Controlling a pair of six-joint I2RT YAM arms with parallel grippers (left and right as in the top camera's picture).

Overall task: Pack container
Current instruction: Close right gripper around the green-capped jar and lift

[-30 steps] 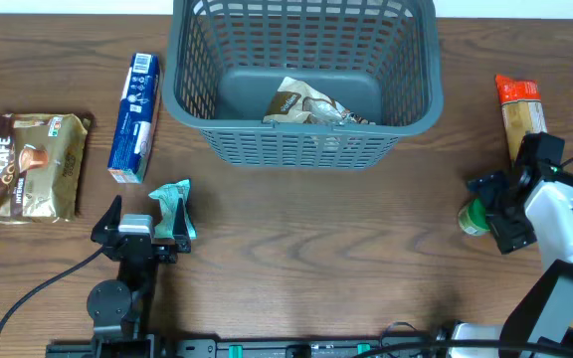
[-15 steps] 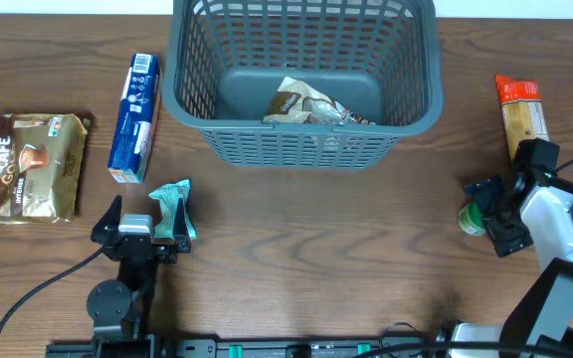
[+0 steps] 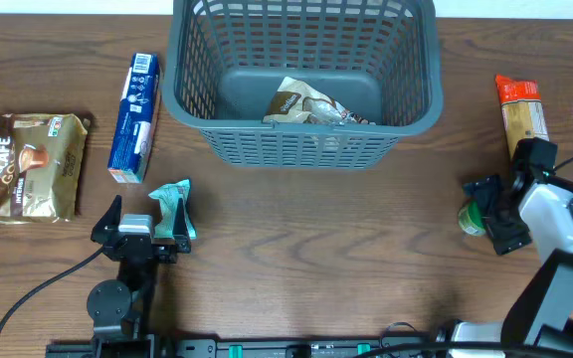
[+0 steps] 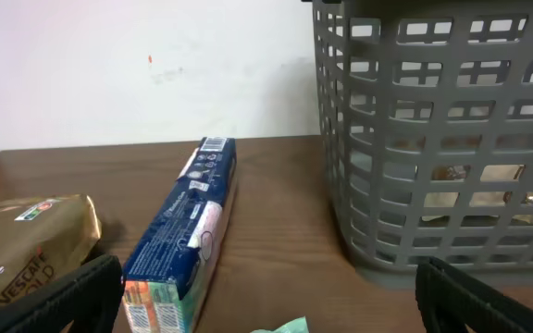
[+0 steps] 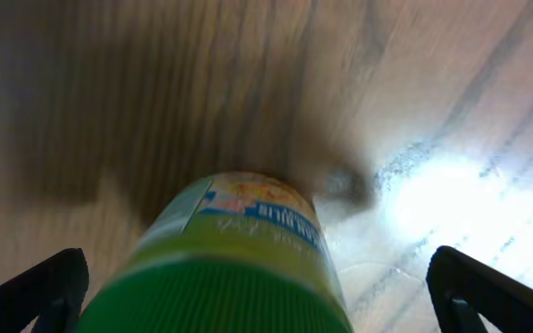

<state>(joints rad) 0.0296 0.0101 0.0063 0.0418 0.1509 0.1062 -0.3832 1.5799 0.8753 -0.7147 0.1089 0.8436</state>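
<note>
The right end effector (image 5: 262, 296), wide open and empty around the green-capped round plastic bottle (image 5: 248, 240) at the wooden counter's (image 3: 316, 249) 3 o'clock, may knock it aside by closing off-centre.

Far centre: a large grey-teal slatted plastic basket (image 3: 302, 147), with a crumpled tan foil packet (image 3: 311, 103) lying in it.
Left of basket: a long blue cardboard box (image 3: 133, 117); further left, a brown Nescafé coffee pouch (image 3: 28, 164).
Near left: a small teal sachet (image 3: 174, 207), just before the box.
Right: an orange-topped clear packet (image 3: 521, 111); before it, a green-capped bottle (image 3: 472, 218).
</note>
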